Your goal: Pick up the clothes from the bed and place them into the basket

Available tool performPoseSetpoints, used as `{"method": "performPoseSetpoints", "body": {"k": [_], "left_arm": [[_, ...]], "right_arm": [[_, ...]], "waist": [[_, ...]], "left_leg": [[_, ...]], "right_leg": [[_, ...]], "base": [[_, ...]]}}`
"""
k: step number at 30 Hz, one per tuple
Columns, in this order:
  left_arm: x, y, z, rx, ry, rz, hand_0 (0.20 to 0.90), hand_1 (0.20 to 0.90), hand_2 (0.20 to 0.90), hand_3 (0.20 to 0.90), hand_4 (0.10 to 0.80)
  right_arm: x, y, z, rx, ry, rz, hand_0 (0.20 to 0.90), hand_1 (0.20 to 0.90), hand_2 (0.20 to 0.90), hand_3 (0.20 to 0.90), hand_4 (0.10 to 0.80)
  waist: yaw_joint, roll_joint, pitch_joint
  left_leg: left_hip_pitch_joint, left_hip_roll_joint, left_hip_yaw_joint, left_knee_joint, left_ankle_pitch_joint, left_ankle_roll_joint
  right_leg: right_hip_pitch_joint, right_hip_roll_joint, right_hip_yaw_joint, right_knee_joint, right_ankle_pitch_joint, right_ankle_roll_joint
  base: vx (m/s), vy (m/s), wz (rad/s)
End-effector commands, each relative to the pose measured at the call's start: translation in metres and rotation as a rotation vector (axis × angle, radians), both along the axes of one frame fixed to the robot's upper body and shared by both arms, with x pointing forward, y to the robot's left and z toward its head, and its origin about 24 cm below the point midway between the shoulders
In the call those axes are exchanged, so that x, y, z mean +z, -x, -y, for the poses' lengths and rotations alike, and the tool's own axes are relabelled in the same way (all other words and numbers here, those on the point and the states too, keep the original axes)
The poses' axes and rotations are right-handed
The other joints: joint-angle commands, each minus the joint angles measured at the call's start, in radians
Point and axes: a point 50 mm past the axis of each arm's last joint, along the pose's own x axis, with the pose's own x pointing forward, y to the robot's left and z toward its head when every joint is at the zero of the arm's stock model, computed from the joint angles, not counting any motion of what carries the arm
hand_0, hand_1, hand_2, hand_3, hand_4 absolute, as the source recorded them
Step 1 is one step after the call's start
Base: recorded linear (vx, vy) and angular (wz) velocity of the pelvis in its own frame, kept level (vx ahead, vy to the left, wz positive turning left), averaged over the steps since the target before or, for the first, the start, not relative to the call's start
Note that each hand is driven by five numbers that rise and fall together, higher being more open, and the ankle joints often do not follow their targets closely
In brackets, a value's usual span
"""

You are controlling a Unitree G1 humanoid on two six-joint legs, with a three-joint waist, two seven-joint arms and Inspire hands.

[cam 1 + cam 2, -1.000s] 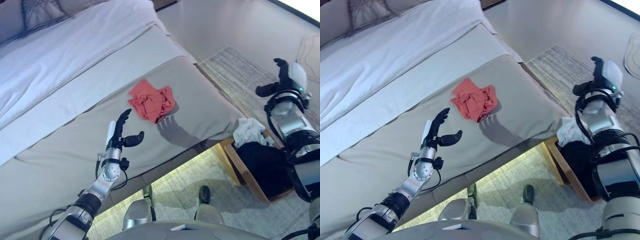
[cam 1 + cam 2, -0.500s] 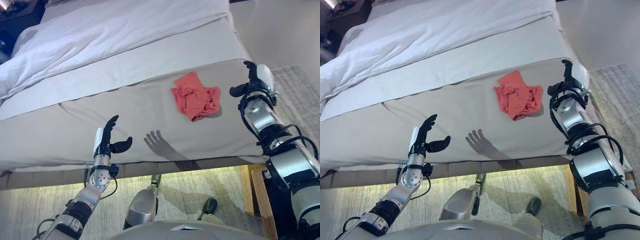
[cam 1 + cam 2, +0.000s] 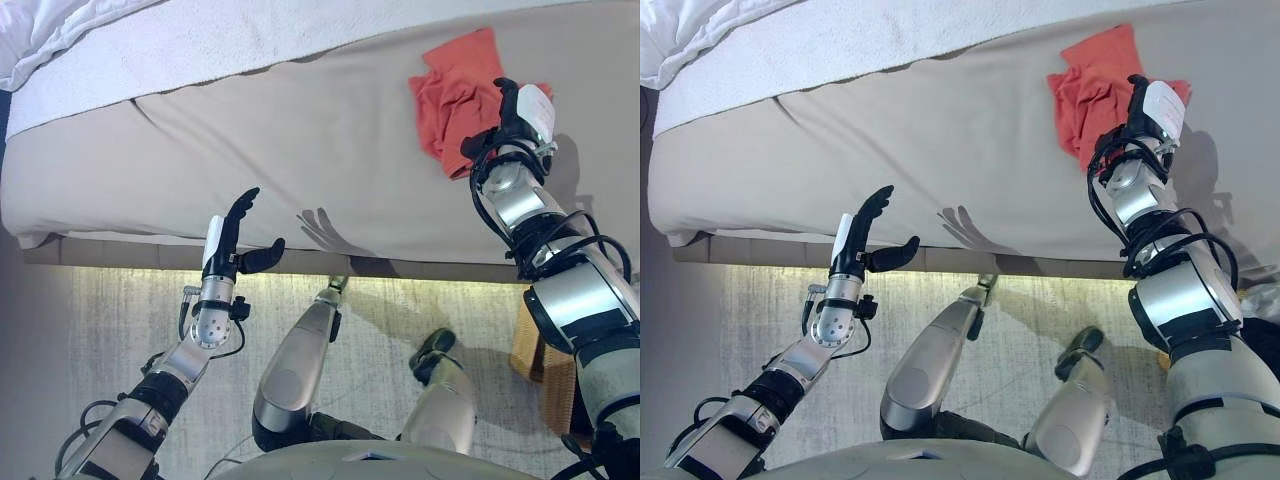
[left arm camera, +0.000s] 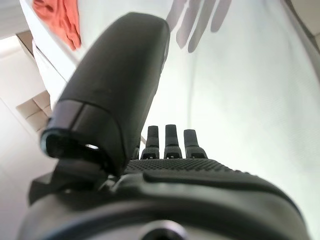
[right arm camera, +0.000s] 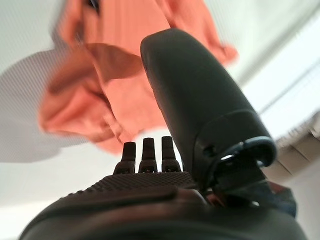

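Right robot hand (image 3: 515, 115) of mine hangs over the near edge of the red cloth (image 3: 455, 95), fingers straight and spread, holding nothing. That cloth lies crumpled on the bed (image 3: 300, 130), near its right end. Left robot hand (image 3: 232, 245) is raised at the bed's near edge, well apart from the cloth, fingers straight, thumb out, empty.

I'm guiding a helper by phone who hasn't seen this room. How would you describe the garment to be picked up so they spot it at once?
Start at the bed, covered in a beige sheet with white bedding further back. Near its foot end, towards the robot's right, lies a crumpled red-orange garment, with the right hand open over it. It is the only brightly coloured thing on the pale covers.
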Motion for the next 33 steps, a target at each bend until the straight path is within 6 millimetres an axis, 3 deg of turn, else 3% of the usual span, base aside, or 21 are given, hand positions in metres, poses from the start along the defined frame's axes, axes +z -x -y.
{"method": "performPoseSetpoints", "body": {"k": [1,8,18,19,20,21,28,33], "left_arm": [[0.033,-0.001,-0.002,0.018,0.098,0.187,0.9,0.9,0.9,0.9,0.8],[0.036,0.013,0.005,-0.019,0.142,0.213,0.9,0.9,0.9,0.9,0.8],[0.04,0.018,0.002,-0.003,0.152,0.248,0.9,0.9,0.9,0.9,0.8],[0.04,0.019,0.002,-0.004,0.155,0.252,0.9,0.9,0.9,0.9,0.8],[0.04,0.019,0.002,-0.003,0.159,0.258,0.9,0.9,0.9,0.9,0.8],[0.041,0.02,0.001,-0.003,0.161,0.259,0.9,0.9,0.9,0.9,0.8],[0.041,0.022,-0.003,-0.009,0.164,0.253,0.9,0.9,0.9,0.9,0.8],[0.042,0.02,-0.005,-0.011,0.151,0.253,0.9,0.9,0.9,0.9,0.8]], "right_arm": [[0.074,0.001,0.009,-0.056,0.126,0.222,0.9,0.9,0.9,0.9,0.8],[0.093,0.009,0.032,-0.151,0.174,0.191,0.9,0.9,0.9,0.9,0.8],[0.107,0.014,0.044,-0.186,0.225,0.139,0.9,0.9,0.9,0.9,0.8],[0.108,0.014,0.046,-0.191,0.233,0.139,0.82,0.82,0.82,0.807,0.707],[0.112,0.015,0.048,-0.198,0.24,0.15,0.524,0.524,0.524,0.461,0.361],[0.115,0.017,0.049,-0.202,0.238,0.16,0.3,0.3,0.3,0.2,0.1],[0.121,0.015,0.039,-0.175,0.275,0.2,0.3,0.3,0.3,0.2,0.1],[0.113,0.013,0.036,-0.15,0.286,0.2,0.3,0.3,0.3,0.2,0.1]], "waist": [[0.003,0.038,-0.021],[0.009,0.055,-0.021],[0.005,0.065,-0.021],[0.007,0.067,-0.021],[0.008,0.07,-0.021],[0.009,0.07,-0.021],[0.009,0.059,-0.021],[-0.003,0.036,-0.021]], "left_leg": [[-0.055,-0.029,0.036,0.151,-0.2,0.059],[-0.271,-0.035,0.049,0.33,-0.262,0.077],[-0.401,-0.048,0.046,0.448,-0.293,0.09],[-0.404,-0.048,0.046,0.45,-0.291,0.089],[-0.412,-0.05,0.044,0.459,-0.29,0.088],[-0.416,-0.052,0.045,0.462,-0.29,0.089],[-0.366,-0.041,0.05,0.427,-0.278,0.084],[-0.261,-0.018,0.057,0.36,-0.265,0.079]], "right_leg": [[-0.103,0.07,-0.005,0.199,-0.066,-0.081],[-0.326,0.086,0.024,0.365,-0.138,-0.1],[-0.471,0.103,0.064,0.493,-0.189,-0.111],[-0.476,0.103,0.066,0.497,-0.189,-0.111],[-0.483,0.103,0.068,0.504,-0.19,-0.112],[-0.485,0.103,0.068,0.507,-0.191,-0.113],[-0.438,0.103,0.052,0.481,-0.181,-0.107],[-0.331,0.107,0.043,0.403,-0.155,-0.098]], "base": [[0.016,0.05,-0.08],[-0.027,0.03,-0.05],[-0.027,-0.003,-0.02],[-0.033,0.006,-0.02],[-0.034,-0.002,-0.01],[-0.037,-0.016,0.01],[-0.02,-0.017,0.01],[-0.01,-0.036,-0.06]]}}
